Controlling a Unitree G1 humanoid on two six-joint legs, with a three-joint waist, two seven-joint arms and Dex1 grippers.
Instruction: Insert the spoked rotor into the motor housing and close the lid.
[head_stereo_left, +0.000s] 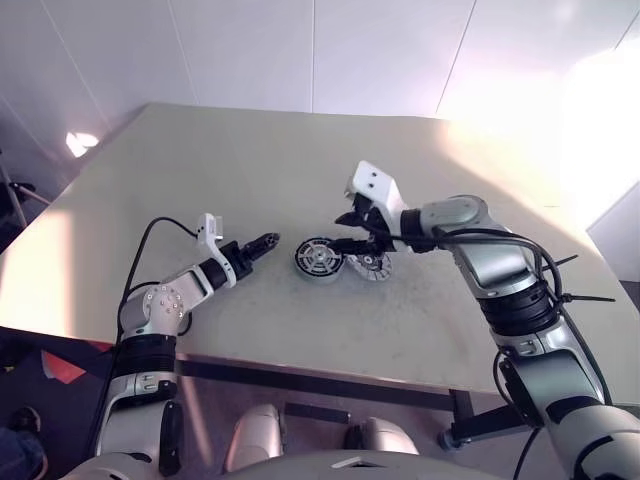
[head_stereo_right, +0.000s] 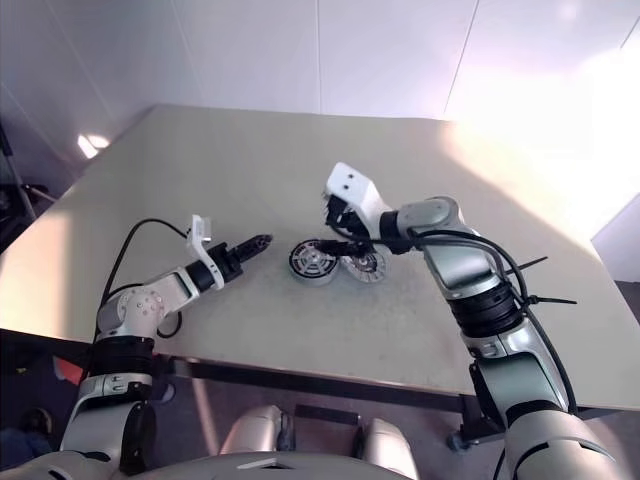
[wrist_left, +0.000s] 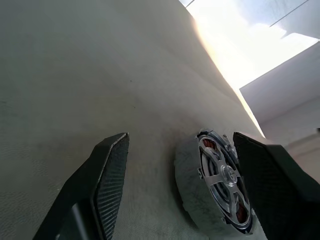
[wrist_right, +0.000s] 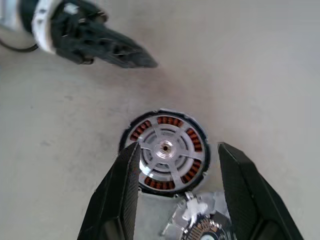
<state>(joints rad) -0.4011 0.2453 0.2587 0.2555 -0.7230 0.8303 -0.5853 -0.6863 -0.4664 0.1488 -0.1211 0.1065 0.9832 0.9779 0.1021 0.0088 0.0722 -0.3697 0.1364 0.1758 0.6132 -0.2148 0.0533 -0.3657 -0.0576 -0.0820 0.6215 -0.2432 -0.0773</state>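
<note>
The motor housing (wrist_right: 138, 132) lies flat mid-table, its copper winding ring showing. The spoked rotor (wrist_right: 165, 148) sits inside it, silver spokes and hub facing up. Touching the housing's right side lies the lid (head_stereo_left: 373, 267), a ribbed round disc. My right gripper (head_stereo_left: 352, 232) hovers just above the housing and lid, angled down, its fingers (wrist_right: 125, 190) spread open and empty on either side of the housing. My left gripper (head_stereo_left: 266, 242) rests low over the table just left of the housing (wrist_left: 220, 190), pointing at it, open and holding nothing.
The beige table (head_stereo_left: 300, 160) has wide bare surface behind and to both sides of the parts. Its front edge (head_stereo_left: 330, 362) runs close below them. A black cable (head_stereo_left: 150, 235) loops up from my left wrist.
</note>
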